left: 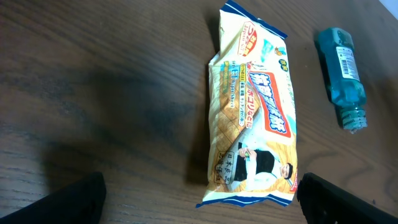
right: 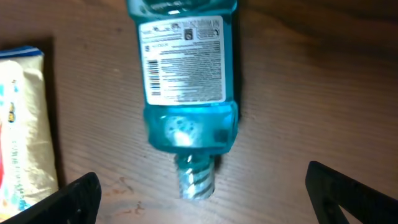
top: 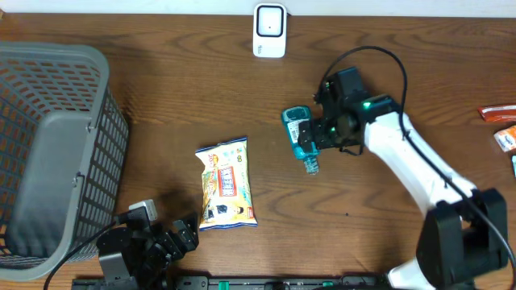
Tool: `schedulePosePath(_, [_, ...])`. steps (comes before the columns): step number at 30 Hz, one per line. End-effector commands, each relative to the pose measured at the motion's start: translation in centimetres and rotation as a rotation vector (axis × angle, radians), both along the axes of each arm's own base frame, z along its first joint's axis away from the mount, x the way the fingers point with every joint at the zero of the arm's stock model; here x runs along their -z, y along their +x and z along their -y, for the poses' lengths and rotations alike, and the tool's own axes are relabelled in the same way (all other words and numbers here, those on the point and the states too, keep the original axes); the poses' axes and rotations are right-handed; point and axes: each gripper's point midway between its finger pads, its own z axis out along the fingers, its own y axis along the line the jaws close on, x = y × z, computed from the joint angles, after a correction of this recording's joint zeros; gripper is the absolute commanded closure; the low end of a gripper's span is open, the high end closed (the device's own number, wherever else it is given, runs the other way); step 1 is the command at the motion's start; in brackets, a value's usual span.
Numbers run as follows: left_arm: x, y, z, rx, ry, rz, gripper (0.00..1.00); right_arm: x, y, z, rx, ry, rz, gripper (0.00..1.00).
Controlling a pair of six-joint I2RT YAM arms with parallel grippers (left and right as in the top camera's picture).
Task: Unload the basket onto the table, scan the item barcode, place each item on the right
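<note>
Evidently nothing was scanned yet: the blue clear-plastic bottle (right: 183, 81) lay flat right of centre, label up, ungrasped beneath the wide-open right gripper (right: 214, 196), well apart from the small white scanner box (top: 269, 31) at the far edge.

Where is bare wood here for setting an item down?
Free: the wide strip between basket and snack bag, up to the scanner; also the front stretch right of the bag. Crowded: around the blue bottle and by the right-edge packets.
</note>
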Motion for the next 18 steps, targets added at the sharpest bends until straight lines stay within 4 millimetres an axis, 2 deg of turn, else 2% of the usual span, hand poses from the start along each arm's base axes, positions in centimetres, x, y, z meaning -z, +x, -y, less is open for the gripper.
schedulePosePath(1, [0.8, -0.7, 0.2, 0.015, -0.003, -0.036, 0.02, 2.3, -0.5, -1.4, -0.095, 0.106, -0.078, 0.01])
schedulePosePath(4, [0.8, -0.7, 0.2, 0.015, -0.003, -0.036, 0.02, 4.0, -0.3, -1.7, -0.098, 0.113, -0.104, 0.01])
schedulePosePath(7, [0.8, -0.7, 0.2, 0.015, -0.003, -0.036, 0.01, 4.9, -0.9, -2.6, -0.152, 0.158, -0.139, 0.01])
schedulePosePath(18, [0.8, -0.7, 0.2, 0.015, -0.003, -0.036, 0.02, 7.9, -0.6, -2.3, -0.169, 0.143, -0.17, 0.05])
